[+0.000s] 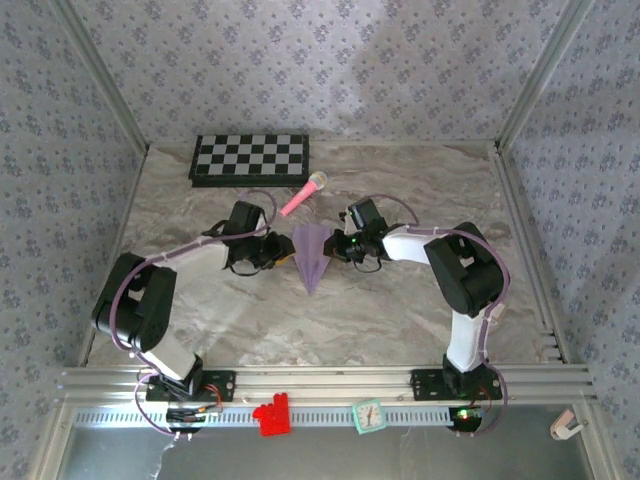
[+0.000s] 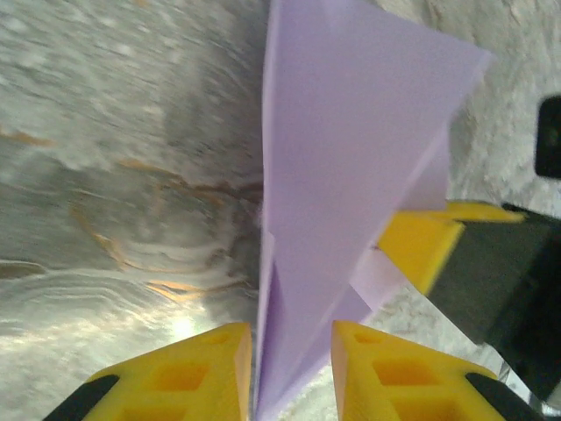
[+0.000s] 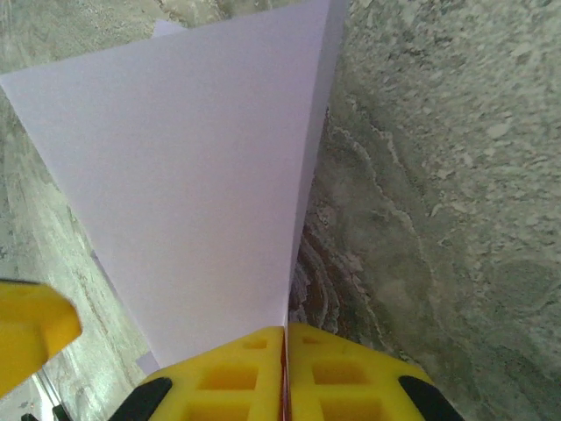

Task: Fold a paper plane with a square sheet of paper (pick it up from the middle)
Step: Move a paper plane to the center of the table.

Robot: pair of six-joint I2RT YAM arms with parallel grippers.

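The slim pale-lavender folded paper plane point(image 1: 313, 258) sits mid-scene on the counter point(image 1: 420, 180), sharp tip nearward. The right hand point(image 3: 285, 333) is pinched closed on its right edge. The left hand point(image 2: 292, 329) stands slightly parted around its left side.

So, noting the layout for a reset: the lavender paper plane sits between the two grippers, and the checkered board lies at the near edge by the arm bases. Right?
No: the top view shows the checkered board at the far edge, by the back wall. The paper plane does sit between the left gripper and right gripper.
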